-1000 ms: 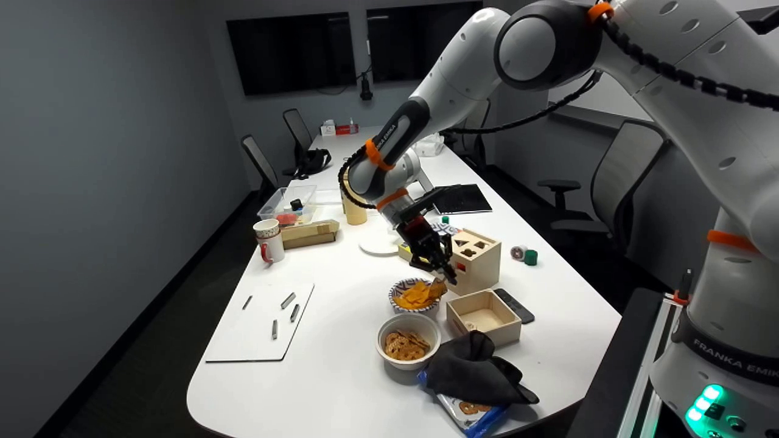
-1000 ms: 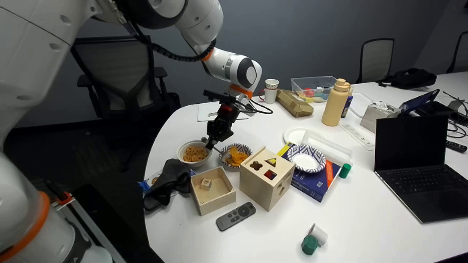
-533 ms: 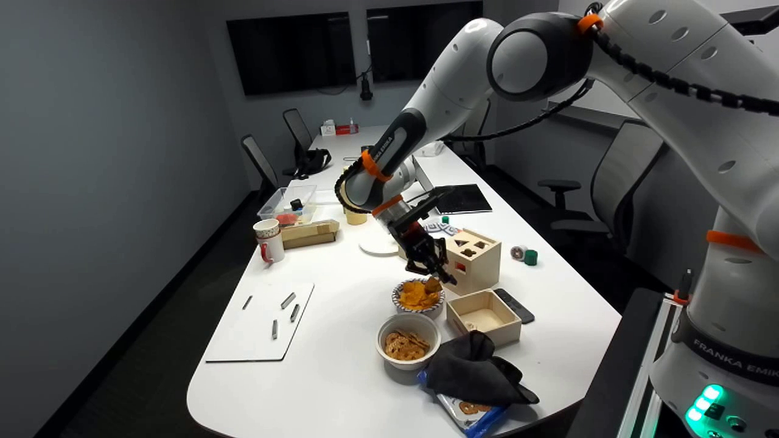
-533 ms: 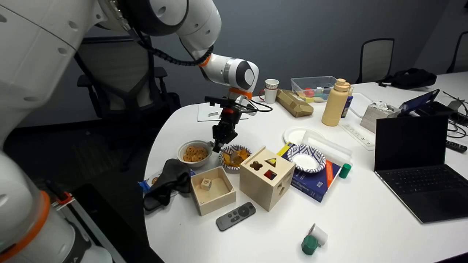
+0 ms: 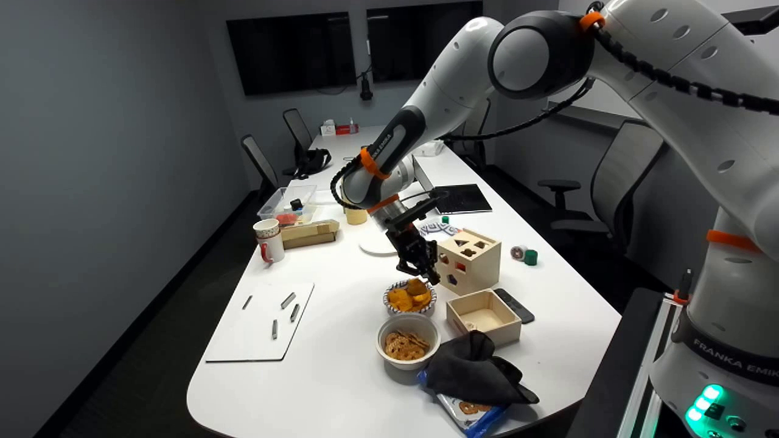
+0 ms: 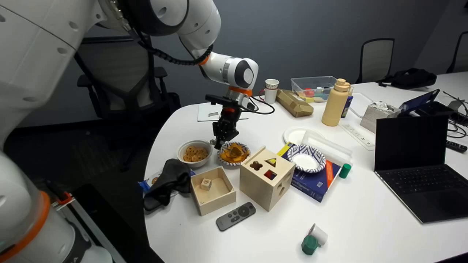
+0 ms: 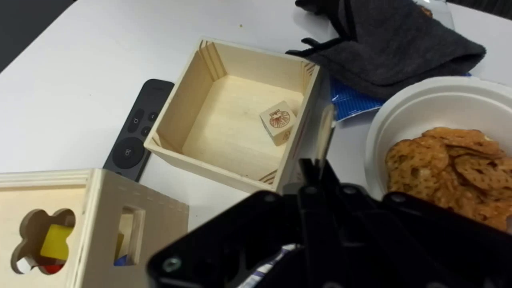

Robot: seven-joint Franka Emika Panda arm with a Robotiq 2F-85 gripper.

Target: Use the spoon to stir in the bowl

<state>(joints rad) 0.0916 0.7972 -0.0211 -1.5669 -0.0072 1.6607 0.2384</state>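
Observation:
The bowl is small, with a dark-patterned rim, and holds orange chips. It also shows in an exterior view, and a strip of its rim shows in the wrist view. My gripper is low, beside and just above the bowl's rim, tilted; it also shows in an exterior view. In the wrist view the fingertips are closed on the spoon, whose thin handle end sticks out past them. The spoon's other end is hidden.
A white bowl of brown pieces stands close to the patterned bowl. An open wooden box, a wooden shape-sorter cube, a remote and a dark cloth lie nearby. A patterned plate rests on a book.
My gripper moved slightly, sideways and down, with the spoon. The patterned bowl shifted a little with it. The chips inside turned and changed places.

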